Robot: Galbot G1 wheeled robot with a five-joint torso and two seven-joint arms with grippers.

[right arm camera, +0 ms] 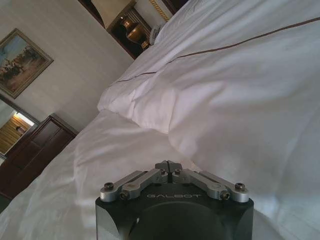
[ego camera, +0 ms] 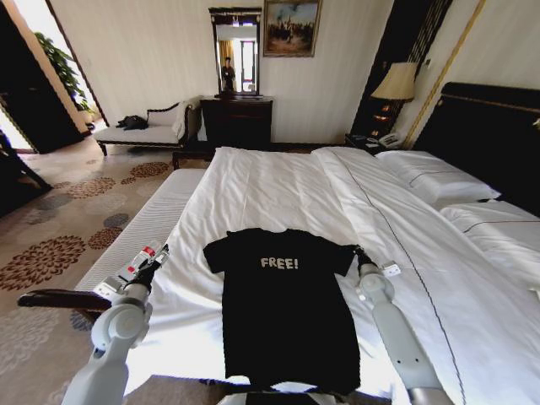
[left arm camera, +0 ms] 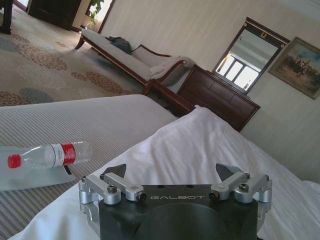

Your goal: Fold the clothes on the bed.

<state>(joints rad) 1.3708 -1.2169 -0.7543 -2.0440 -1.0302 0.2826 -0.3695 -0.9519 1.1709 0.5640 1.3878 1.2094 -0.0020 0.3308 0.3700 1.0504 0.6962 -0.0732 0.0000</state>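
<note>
A black T-shirt (ego camera: 283, 308) with white "FREE!" lettering is lying flat, chest up, on the white sheet at the foot of the bed (ego camera: 278, 190), its collar pointing toward the far wall and its hem reaching the near edge of the mattress. The robot's two arms are flanking the garment. The left hand (ego camera: 160, 251) is hovering beside the shirt's left sleeve, a little apart from the cloth, over the edge of the bedding where it meets the narrow ribbed bench (ego camera: 139, 232); in the left wrist view its fingers (left arm camera: 114, 171) are standing wide apart with nothing between them. A clear water bottle (left arm camera: 47, 155) with a red cap and red label is lying on its side on that bench, close to the left hand. The right hand (ego camera: 361, 253) is sitting at the tip of the shirt's right sleeve, just at the cloth's edge; the right wrist view is showing its fingertips (right arm camera: 170, 166) pressed together, and no cloth is visible between them. The white duvet (ego camera: 422, 245) is stretching away to the robot's right toward the pillows.
</note>
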